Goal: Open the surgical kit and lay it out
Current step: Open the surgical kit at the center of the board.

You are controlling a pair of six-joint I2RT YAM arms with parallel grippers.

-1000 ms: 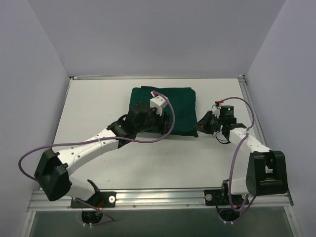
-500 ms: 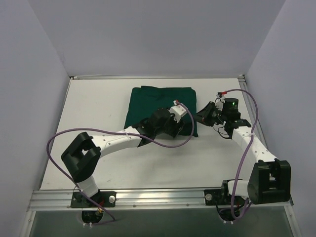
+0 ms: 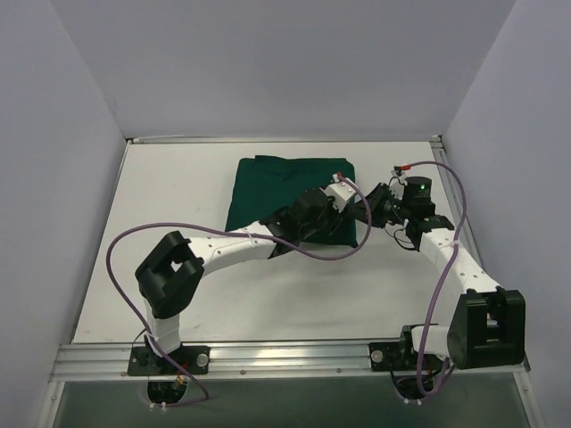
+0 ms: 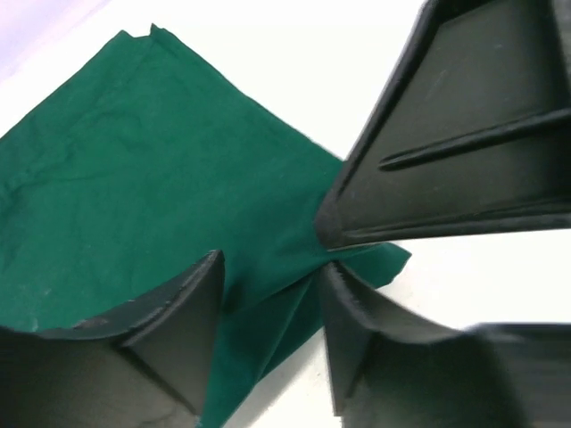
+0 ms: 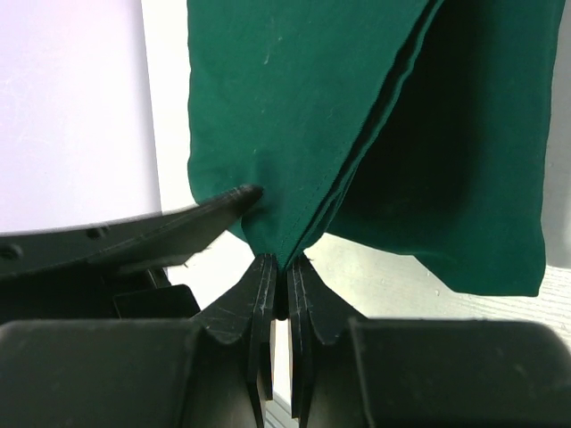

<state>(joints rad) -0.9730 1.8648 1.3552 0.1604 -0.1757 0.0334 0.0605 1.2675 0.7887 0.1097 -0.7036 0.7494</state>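
The white table [image 3: 178, 294] carries the dark green cloth wrap [image 3: 277, 183] as a flat folded bundle. It lies toward the far edge, about midway between the left and right edges. No mesh tray or instruments show; if they are inside, they are covered.

Judging by its creases and the way it hangs, the cloth is soft, light and limp, stacked in several thin layers. It should fold and drape rather than hold a shape. It looks matte, so slipping seems a minor risk. The likelier trouble is taking too many layers at once, or dragging the whole bundle across the table. The best holds are a free corner or the loose edge of the top layer alone, peeled outward and low. Anything rigid inside would add weight and could shift if the bundle is lifted.

The left gripper [image 4: 272, 267] reaches across the wrap to its right side. Its jaws stand partly apart, straddling a raised ridge of cloth without clamping it, and one finger touches the fabric.

The right gripper [image 5: 284, 263] sits at the wrap's right edge, close beside the left one. Its jaws are clenched on a thin pinch of the cloth, which tents up from them with the layers fanning out above.
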